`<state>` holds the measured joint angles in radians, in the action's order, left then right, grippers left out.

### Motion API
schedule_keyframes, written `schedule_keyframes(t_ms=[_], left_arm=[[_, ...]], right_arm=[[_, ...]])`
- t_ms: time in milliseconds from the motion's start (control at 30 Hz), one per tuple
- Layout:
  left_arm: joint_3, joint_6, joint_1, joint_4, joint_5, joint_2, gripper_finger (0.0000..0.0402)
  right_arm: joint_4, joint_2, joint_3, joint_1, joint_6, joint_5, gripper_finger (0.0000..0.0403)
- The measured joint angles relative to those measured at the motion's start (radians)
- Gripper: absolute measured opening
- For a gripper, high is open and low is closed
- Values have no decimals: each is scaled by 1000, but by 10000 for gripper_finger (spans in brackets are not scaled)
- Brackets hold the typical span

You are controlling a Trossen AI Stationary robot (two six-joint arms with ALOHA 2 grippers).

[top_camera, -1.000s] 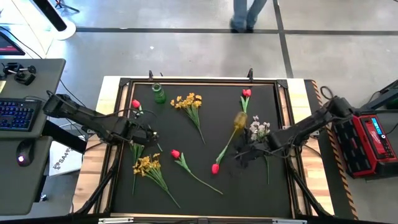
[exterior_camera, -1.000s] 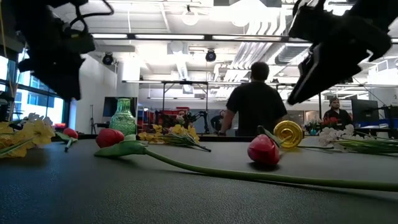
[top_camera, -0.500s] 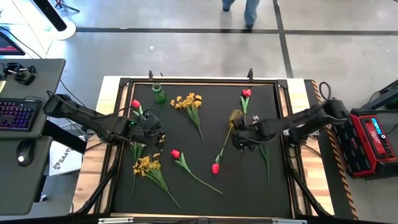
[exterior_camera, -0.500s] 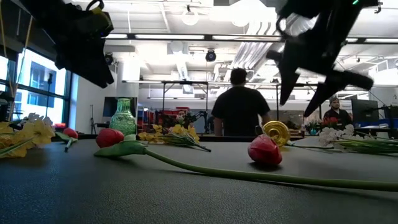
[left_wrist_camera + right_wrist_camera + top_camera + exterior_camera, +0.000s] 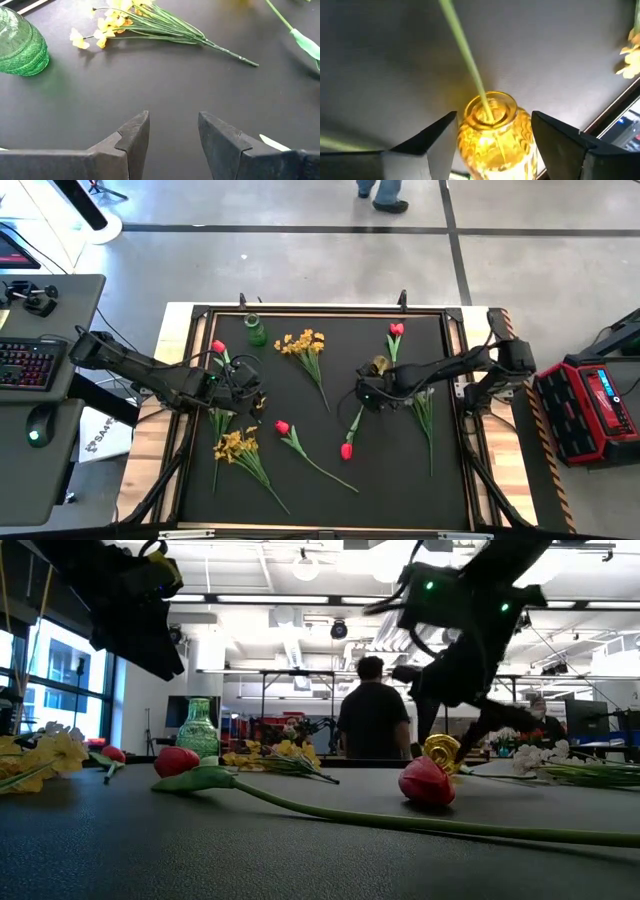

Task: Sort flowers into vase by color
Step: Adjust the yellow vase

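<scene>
Nearest on the bench lie a yellow bunch and two red tulips. Farther back, the left gripper hovers with jaws released and holding nothing. The right gripper has jaws spread either side of a yellow vase, touching or not I cannot tell; beyond stands a green vase.
</scene>
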<state>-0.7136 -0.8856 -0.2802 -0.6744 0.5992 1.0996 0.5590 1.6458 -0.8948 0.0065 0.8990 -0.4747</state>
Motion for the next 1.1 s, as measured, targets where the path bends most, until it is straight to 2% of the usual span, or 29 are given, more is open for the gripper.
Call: schedule_keyframes(t_ms=[100,367,567,633,733,933,1100], left_arm=[[0,0,0,0,1,0,159],[0,29,0,47,0,0,159],[0,33,-1,53,-2,0,158],[0,33,-5,53,-3,0,159],[0,33,-9,53,-4,0,158],[0,33,-11,75,-5,0,159],[0,33,-11,78,-5,0,159]], right_arm=[[-13,26,0,-19,0,-5,214],[-10,60,0,-35,-2,-29,101],[-14,59,0,-36,-105,-21,65],[-8,48,0,-41,-172,11,45],[-19,3,0,-63,-257,116,9],[-58,-126,0,-80,-292,159,18],[-65,-236,0,-86,-333,208,8]])
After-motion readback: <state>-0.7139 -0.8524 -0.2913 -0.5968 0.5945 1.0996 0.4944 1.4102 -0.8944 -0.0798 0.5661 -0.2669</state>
